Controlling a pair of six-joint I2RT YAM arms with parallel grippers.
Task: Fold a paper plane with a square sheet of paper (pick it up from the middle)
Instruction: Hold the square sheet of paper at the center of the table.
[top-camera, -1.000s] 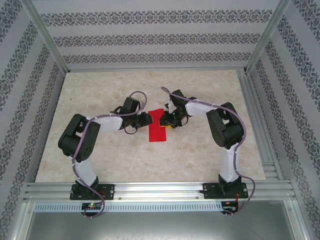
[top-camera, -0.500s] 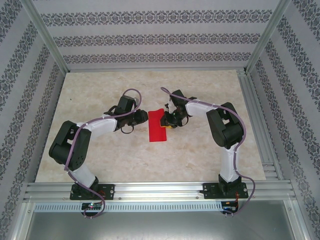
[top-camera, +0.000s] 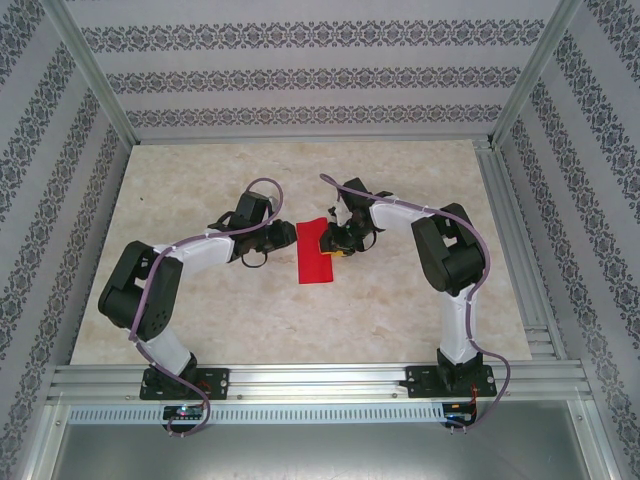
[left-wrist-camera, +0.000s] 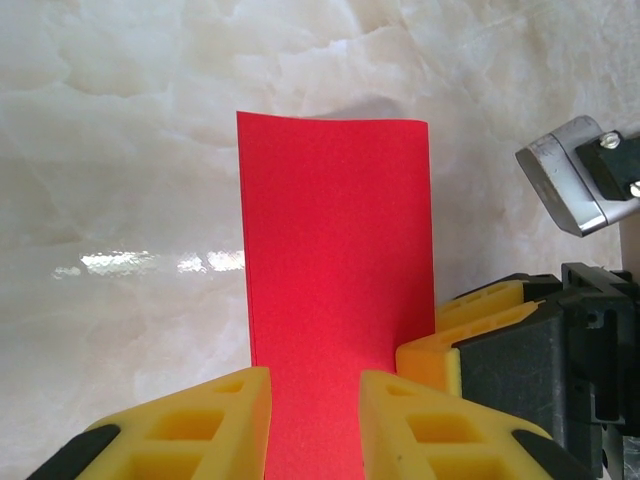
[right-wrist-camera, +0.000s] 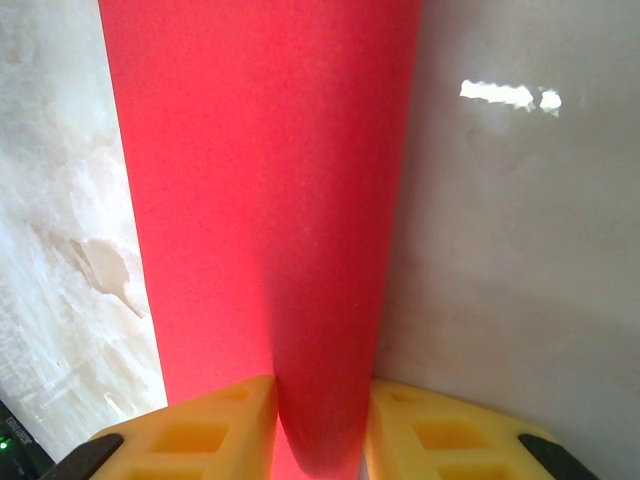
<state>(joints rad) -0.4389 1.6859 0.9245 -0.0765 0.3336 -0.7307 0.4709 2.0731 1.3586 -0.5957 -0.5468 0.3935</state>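
The red sheet of paper (top-camera: 314, 258) lies on the table as a narrow folded rectangle between the two grippers. My left gripper (top-camera: 287, 236) is at its left edge near the far end. In the left wrist view the paper (left-wrist-camera: 335, 250) runs flat under my left gripper (left-wrist-camera: 315, 385), whose yellow fingers stand a little apart. My right gripper (top-camera: 336, 241) is at about the middle of the paper's right edge. In the right wrist view the paper (right-wrist-camera: 260, 200) curves up between the slightly parted fingers of my right gripper (right-wrist-camera: 320, 395).
The marble table top (top-camera: 220, 310) stretches out all round the paper. Patterned walls and an aluminium frame (top-camera: 505, 230) close the workspace at the sides and back. The right gripper's yellow finger (left-wrist-camera: 480, 320) sits close beside the left gripper.
The left arm's elbow has swung to the front and left, and its gripper has drawn slightly away from the paper's edge. The right arm and the paper have hardly moved.
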